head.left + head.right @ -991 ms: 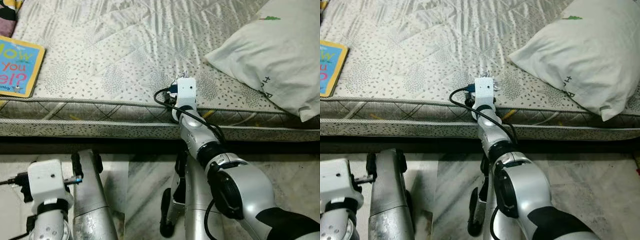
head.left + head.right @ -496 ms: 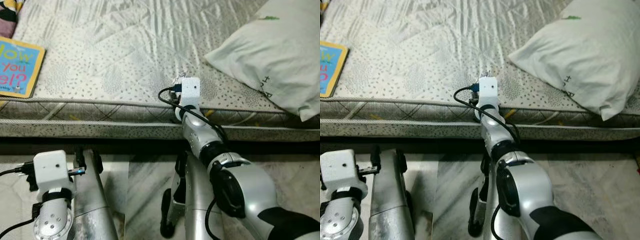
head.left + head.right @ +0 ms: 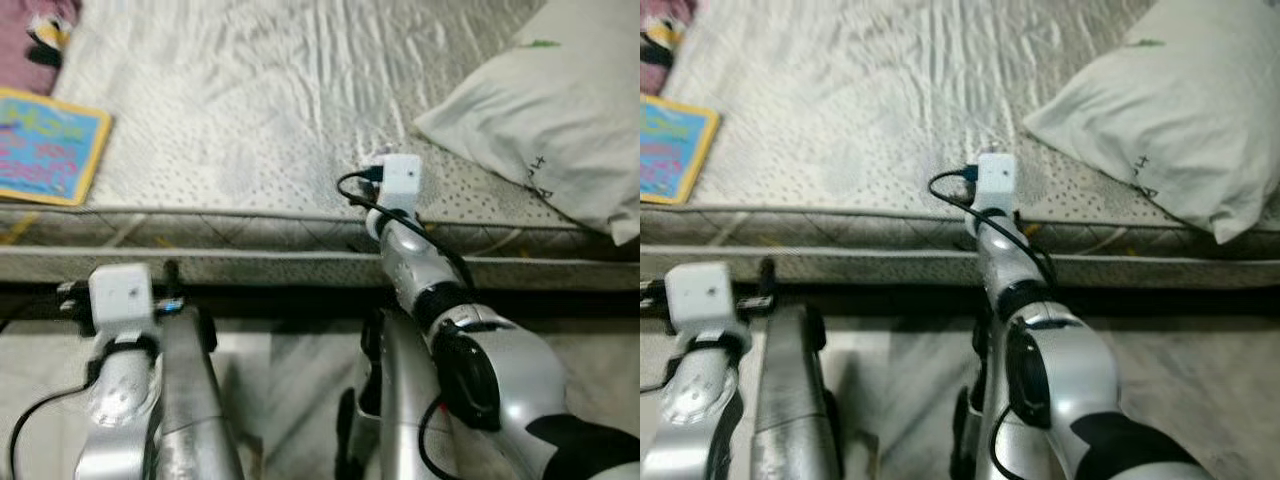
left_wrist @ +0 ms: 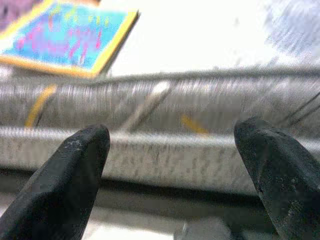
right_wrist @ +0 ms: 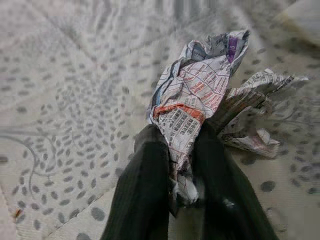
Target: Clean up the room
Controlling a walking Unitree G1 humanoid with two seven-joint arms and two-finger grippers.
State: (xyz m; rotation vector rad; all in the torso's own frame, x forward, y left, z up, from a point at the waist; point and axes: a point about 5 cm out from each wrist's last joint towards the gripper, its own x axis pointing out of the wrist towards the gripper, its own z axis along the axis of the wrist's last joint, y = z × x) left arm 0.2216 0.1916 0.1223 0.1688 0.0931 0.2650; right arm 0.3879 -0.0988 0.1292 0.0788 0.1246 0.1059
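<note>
Crumpled newspaper [image 5: 200,95] lay on the grey dotted mattress [image 3: 250,120], clamped between the two black fingers [image 5: 145,195] of the right gripper [image 5: 182,187] — a detail the right wrist view supplied, since in the head views the white wrist block covered both fingers and paper. There the right arm [image 3: 420,270] reached over the mattress edge at about 12 o'clock from the robot's body, with a white pillow [image 3: 550,110] at 2 o'clock, cut off by the frame. A blue, yellow-bordered book [image 3: 50,145] rested at 10 o'clock near the mattress edge, its print blurred beyond reading; a pink item [image 3: 40,30] at the corner was cropped and could not be identified. The left gripper [image 4: 172,150] hung low before the mattress side, fingers [image 4: 65,185] wide apart and holding nothing. Against half a second earlier, the left wrist stood higher, close to the bed edge, and the whole scene had shifted and blurred — camera movement — while the right gripper kept its hold in place.
</note>
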